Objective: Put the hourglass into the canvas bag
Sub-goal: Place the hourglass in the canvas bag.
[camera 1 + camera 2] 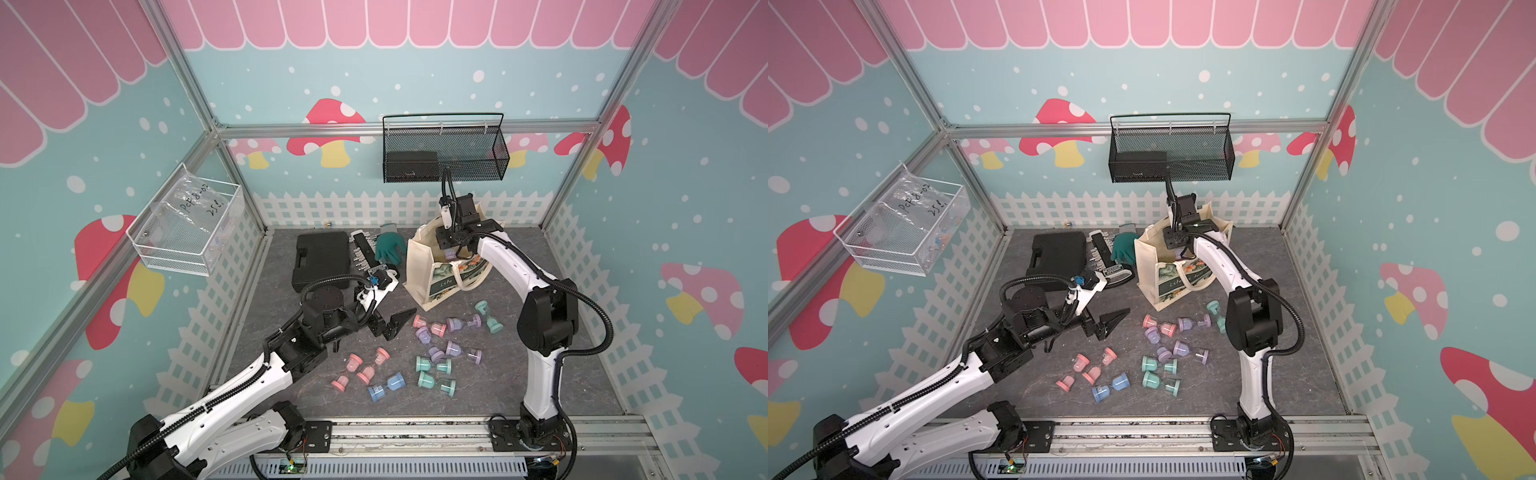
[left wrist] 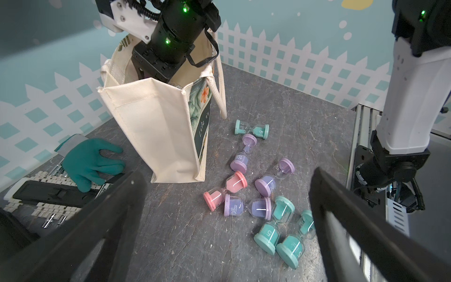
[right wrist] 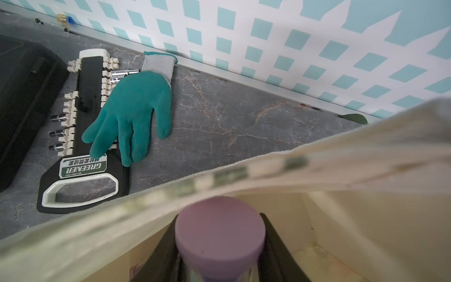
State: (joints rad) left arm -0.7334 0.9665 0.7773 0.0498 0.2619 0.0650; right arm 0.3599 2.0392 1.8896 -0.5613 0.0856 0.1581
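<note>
The cream canvas bag (image 1: 422,266) (image 1: 1147,266) stands upright at the back of the table, its floral side and dark label facing the front. My right gripper (image 1: 451,248) (image 3: 219,219) reaches down into the bag's open mouth, shut on a purple hourglass (image 3: 219,234) (image 1: 449,252). In the right wrist view the hourglass's cap sits just inside the bag's rim (image 3: 268,166). The left wrist view shows the bag (image 2: 156,127) with the right gripper (image 2: 156,70) inside its top. My left gripper (image 1: 401,320) (image 2: 228,173) hovers open and empty left of the bag.
Several loose hourglasses, pink (image 1: 437,329), purple, teal and blue, lie scattered in front of the bag. A green glove (image 1: 390,248), a socket holder (image 1: 365,253) and a black case (image 1: 320,259) lie left of it. A black mesh basket (image 1: 444,153) hangs on the back wall.
</note>
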